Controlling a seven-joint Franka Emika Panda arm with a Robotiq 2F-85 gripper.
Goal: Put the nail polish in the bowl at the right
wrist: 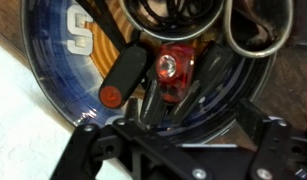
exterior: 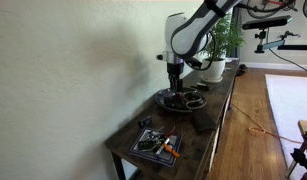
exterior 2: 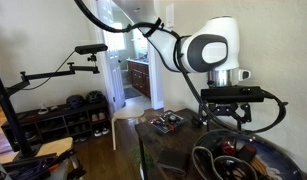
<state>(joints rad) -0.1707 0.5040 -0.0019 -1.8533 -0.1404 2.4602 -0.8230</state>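
The nail polish (wrist: 174, 73), a small red bottle, lies inside the bowl (wrist: 53, 85), a wide round dark dish with a blue-glazed inside. The bowl also shows in both exterior views (exterior: 165, 100) (exterior 2: 278, 160). My gripper (wrist: 173, 140) hangs just above the bowl, right over the polish, with its fingers spread wide and nothing between them. It also shows in both exterior views (exterior: 174, 78) (exterior 2: 226, 118). The polish shows in the second exterior view.
A black stick with a red end (wrist: 122, 79) and metal rings (wrist: 248, 30) also lie in the bowl. A square dark tray (exterior: 156, 146) (exterior 2: 169, 122) holds small items. A white plant pot (exterior: 214, 68) stands at the table's far end. The wall runs alongside.
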